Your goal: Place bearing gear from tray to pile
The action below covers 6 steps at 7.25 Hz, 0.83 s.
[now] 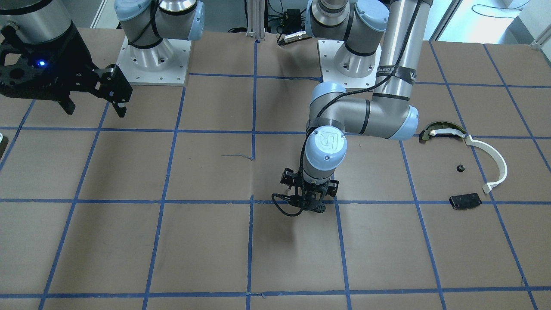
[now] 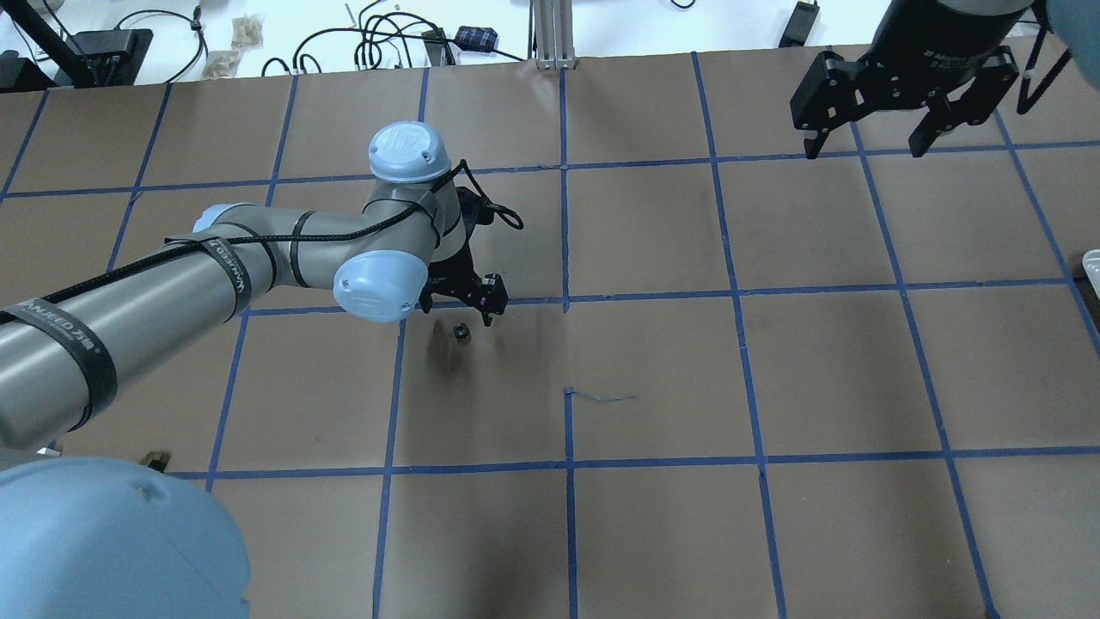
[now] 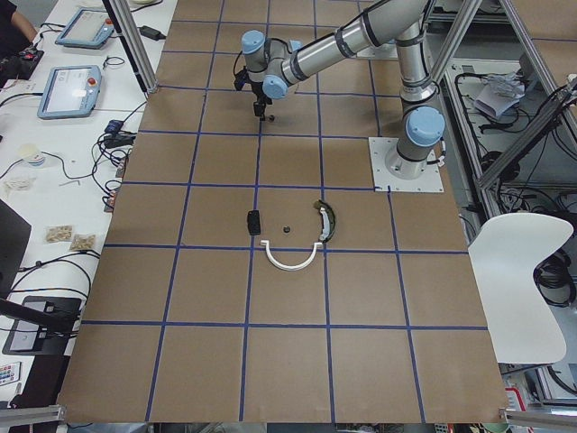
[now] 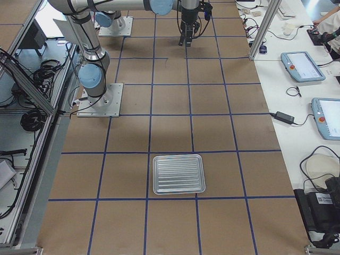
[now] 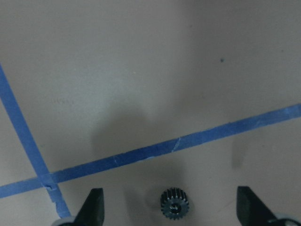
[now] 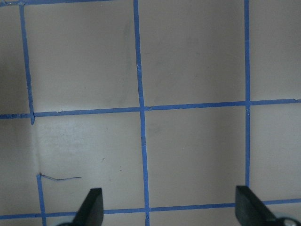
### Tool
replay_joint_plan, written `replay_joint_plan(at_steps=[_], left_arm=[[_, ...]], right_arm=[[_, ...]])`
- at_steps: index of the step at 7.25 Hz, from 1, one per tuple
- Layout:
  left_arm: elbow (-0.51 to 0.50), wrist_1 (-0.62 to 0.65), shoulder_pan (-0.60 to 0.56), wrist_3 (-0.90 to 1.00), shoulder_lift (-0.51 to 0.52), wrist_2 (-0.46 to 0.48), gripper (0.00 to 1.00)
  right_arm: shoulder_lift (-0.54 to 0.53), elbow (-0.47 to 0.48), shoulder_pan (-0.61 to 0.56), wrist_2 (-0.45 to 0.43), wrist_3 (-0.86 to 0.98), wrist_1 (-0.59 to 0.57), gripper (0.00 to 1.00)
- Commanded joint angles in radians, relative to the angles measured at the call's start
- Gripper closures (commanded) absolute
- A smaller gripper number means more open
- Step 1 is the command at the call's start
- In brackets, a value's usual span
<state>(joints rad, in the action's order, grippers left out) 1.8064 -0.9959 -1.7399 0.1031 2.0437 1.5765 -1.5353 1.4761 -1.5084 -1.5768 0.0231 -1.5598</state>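
I see my left gripper point(image 5: 170, 208) left of center overhead, jaws apart above the bearing gear point(image 5: 175, 204) — right gripper point(image 2: 864, 144) upper right, likewise apart.

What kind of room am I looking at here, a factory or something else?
Probably a robotics research lab rather than a factory. A left arm and right arm stand bolted to a table marked with a blue tape grid, and a side bench holds control tablets and cables.

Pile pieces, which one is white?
The thin curved arc strip; the curved piece is dark and tan, the flat plate and small round part black.
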Motion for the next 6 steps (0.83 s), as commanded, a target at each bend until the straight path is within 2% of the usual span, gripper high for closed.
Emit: replay_joint_plan(at_steps=[1,4,6], left_arm=[[0.001,-0.003,-0.001,0.000,0.006,0.004,0.00],[0.005,-0.023,-0.001,-0.003,0.006,0.004,0.00],[0.002,-0.026,0.000,-0.010,0.006,0.004,0.19]], right_arm=[[0.033,-0.016,-0.009,0.000,0.003,-0.016,0.00],[0.044,-0.022,-0.009,-0.006,0.031,-0.017,0.00],[0.043,-0.020,-0.009,-0.006,0.032,-0.022,0.00]])
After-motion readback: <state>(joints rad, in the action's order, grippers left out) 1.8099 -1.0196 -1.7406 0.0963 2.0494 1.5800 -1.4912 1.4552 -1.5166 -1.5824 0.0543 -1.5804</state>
